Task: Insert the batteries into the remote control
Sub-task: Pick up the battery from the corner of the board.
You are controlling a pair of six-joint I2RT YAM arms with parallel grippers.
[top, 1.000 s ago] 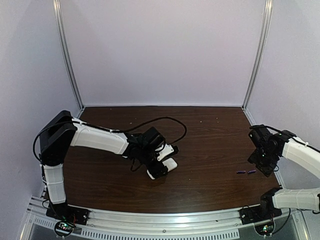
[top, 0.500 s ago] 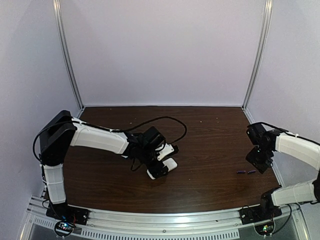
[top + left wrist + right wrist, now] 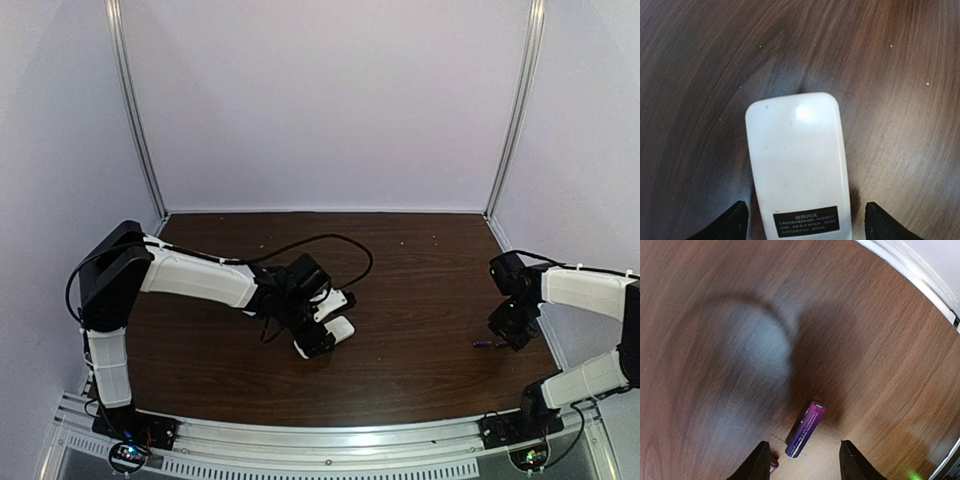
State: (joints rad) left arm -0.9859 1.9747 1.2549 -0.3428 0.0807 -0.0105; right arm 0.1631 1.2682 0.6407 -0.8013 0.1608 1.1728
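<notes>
The remote control (image 3: 341, 327) lies on the dark wood table with its white back up, a black label near its close end (image 3: 797, 160). My left gripper (image 3: 322, 338) is open, and its fingers (image 3: 735, 224) stand either side of the remote's near end with gaps showing (image 3: 807, 227). Two purple batteries lie at the right of the table. One (image 3: 806, 429) lies just ahead of my open right gripper (image 3: 805, 462), and the other (image 3: 773, 463) peeks out beside the left finger. In the top view my right gripper (image 3: 512, 332) hovers over them, with one battery (image 3: 482, 344) showing.
A black cable (image 3: 340, 243) loops over the table behind the left arm. The table's right metal rail (image 3: 910, 270) runs close beside the batteries. White walls close in the back and sides.
My right gripper has swung left and down over the batteries, hiding one in the top view. The left arm and the remote have not moved.
</notes>
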